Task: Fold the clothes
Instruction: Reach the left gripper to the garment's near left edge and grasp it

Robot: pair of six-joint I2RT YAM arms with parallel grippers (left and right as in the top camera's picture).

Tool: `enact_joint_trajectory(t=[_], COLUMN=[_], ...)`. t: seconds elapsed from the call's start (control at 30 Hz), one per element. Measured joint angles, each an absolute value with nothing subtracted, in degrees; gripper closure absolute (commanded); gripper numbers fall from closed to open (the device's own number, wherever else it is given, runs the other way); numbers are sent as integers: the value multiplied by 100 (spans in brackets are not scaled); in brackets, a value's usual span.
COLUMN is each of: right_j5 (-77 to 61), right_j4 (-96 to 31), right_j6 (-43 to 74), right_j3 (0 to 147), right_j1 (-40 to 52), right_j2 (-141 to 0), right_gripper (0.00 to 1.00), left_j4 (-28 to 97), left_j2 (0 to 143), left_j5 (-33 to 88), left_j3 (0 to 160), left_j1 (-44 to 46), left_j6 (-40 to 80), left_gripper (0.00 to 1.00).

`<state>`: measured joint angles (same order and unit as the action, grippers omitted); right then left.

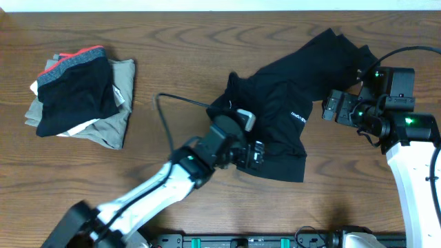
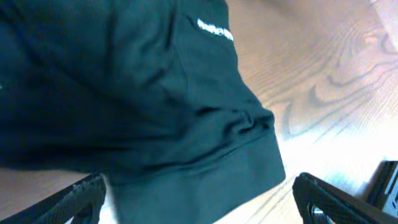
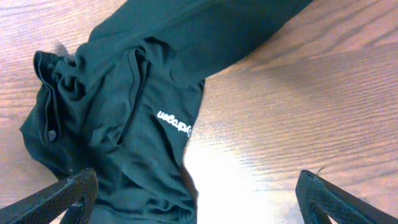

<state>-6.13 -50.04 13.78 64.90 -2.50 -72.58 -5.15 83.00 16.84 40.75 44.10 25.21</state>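
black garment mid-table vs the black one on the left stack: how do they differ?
The loose black garment lies spread and rumpled; the stacked black garment is folded compactly. The loose one is plain with white lettering; the stacked one has a grey band and red-orange trim. The loose one rests directly on the table; the stacked one sits on grey and white garments. Both are black fabric.

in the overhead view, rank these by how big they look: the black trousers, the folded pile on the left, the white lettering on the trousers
1. black trousers, sprawled across the middle and right of the table
2. folded pile, clearly more compact
3. white lettering, a tiny mark on the trousers

None look close enough to be unsure.
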Motion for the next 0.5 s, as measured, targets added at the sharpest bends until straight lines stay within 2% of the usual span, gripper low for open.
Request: enact_joint_trajectory(t=[0.3, 0.5], right_j5=[-613, -615], right_j4=[-5078, -5155], right_j6=[1354, 1354], right_j3=[6490, 6490], right_j1=[-250, -250], right_j2=[-7258, -7258], right_gripper=[1, 1], left_j4=[-1317, -1229], left_j2=[9500, 9797], left_j5=[1684, 1682], left_j3=[4080, 4178], left_j1=[4753, 4753], left_j6=[3022, 3144], left_gripper=[2, 2])
